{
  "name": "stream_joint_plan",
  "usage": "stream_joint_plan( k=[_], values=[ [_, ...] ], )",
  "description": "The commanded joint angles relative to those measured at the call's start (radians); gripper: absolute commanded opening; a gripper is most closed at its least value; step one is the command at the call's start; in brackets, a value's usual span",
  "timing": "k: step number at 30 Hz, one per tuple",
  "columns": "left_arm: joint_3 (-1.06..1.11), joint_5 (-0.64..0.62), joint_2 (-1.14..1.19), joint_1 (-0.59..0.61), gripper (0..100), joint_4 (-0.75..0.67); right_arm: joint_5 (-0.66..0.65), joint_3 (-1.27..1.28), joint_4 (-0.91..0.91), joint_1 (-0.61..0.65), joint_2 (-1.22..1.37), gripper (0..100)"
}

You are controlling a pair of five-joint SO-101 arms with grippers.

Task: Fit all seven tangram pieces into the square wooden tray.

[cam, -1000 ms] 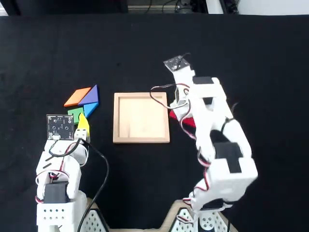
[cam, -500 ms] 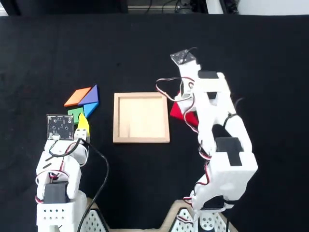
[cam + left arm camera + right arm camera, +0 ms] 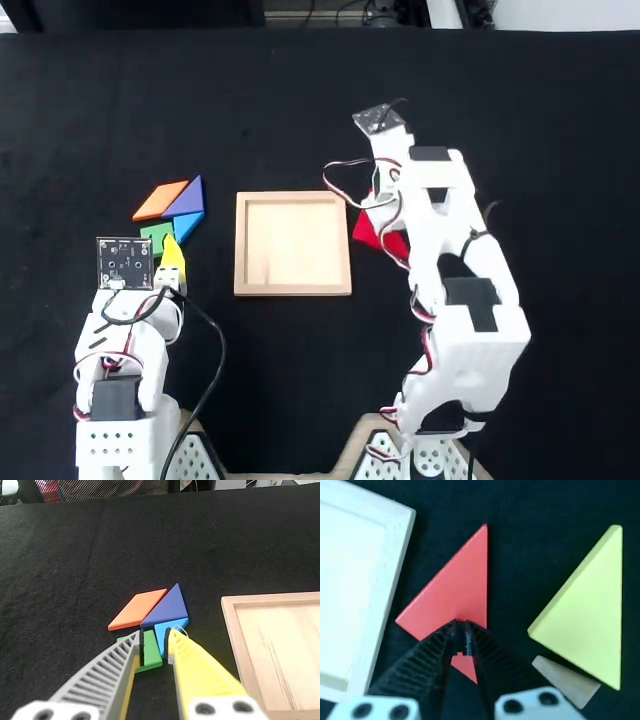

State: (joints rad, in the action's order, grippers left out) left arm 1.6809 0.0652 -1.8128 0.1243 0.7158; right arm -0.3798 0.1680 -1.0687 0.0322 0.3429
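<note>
The square wooden tray (image 3: 243, 246) lies empty mid-table. To its left sit an orange parallelogram (image 3: 161, 199), a dark blue triangle (image 3: 190, 196), a light blue triangle (image 3: 187, 224) and a green square (image 3: 155, 238). My left gripper (image 3: 155, 636) hovers near them, slightly open, with the green square (image 3: 148, 652) showing between its fingers. A red triangle (image 3: 368, 232) lies flat just right of the tray. My right gripper (image 3: 460, 628) hovers over the red triangle (image 3: 455, 597), shut, tips at its surface. A yellow-green triangle (image 3: 587, 625) lies beside it, next to a tan piece (image 3: 565, 681).
The right arm (image 3: 430, 200) stretches over the table right of the tray and hides the pieces beneath it. Black cloth covers the table, with open room at the back and far right. The tray's edge (image 3: 395, 555) is close to the red triangle.
The right arm has swung farther back and slightly right since a second ago, uncovering more of the red triangle. It has hardly moved in the last half second. The left arm is still.
</note>
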Motion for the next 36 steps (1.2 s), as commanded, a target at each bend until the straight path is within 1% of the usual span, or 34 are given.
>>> stream_joint_plan(
  k=[1,4,21,25,29,36],
  values=[
    [0.018,0.006,0.002,-0.01,10,-0.008,0.002,-0.081,0.025,-0.049,0.027,1.8],
    [0.018,0.006,0.002,-0.01,10,-0.008,0.003,-0.101,0.023,-0.069,0.042,1.8],
    [0.018,0.006,0.002,-0.01,10,-0.008,0.002,-0.094,0.025,-0.063,0.051,1.8],
    [0.018,0.006,0.002,-0.01,10,-0.008,-0.008,-0.11,0.023,-0.061,0.111,1.8],
    [0.018,0.006,0.002,-0.01,10,-0.006,-0.041,-0.193,-0.066,-0.061,0.16,1.8],
    [0.018,0.006,0.002,-0.01,10,-0.006,-0.046,-0.363,-0.204,-0.068,0.288,1.8]
  ],
)
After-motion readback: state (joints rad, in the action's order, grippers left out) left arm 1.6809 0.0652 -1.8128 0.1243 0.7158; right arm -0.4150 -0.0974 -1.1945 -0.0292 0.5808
